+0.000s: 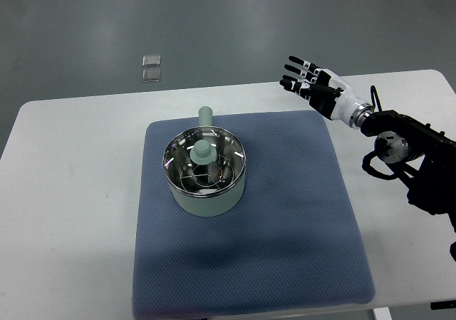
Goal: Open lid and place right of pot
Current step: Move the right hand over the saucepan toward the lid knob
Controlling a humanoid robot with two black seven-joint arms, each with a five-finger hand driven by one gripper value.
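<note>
Currently, status: the lid (205,164) sits on the pot (206,170); the task has not begun; no hand touches either item.
Pot position: you find the pot on the blue mat (285,227), left of the mat's centre, toward the far edge; the mat lies on the white table (64,192).
Lid detail: glass with a metal rim; a pale green knob (201,151) stands upright at its centre; treat the knob as your grasp point.
Pot handle: a short green handle (206,114) points away from the robot, toward the far table edge; this sets the pot's long axis near-to-far.
Right hand: the right hand (313,85) hovers above the far right corner of the mat; fingers spread and straight, holding nothing.
Left arm: not visible.
Key relation: the knob lies well apart from the right hand, to its left and nearer the robot; only this hand is available, so expect a leftward and downward reach.
Placement zone: the mat to the right of the pot is bare; judge it sufficient for the lid.
Risk: glass lid; a weak pinch on the knob may slip.
</note>
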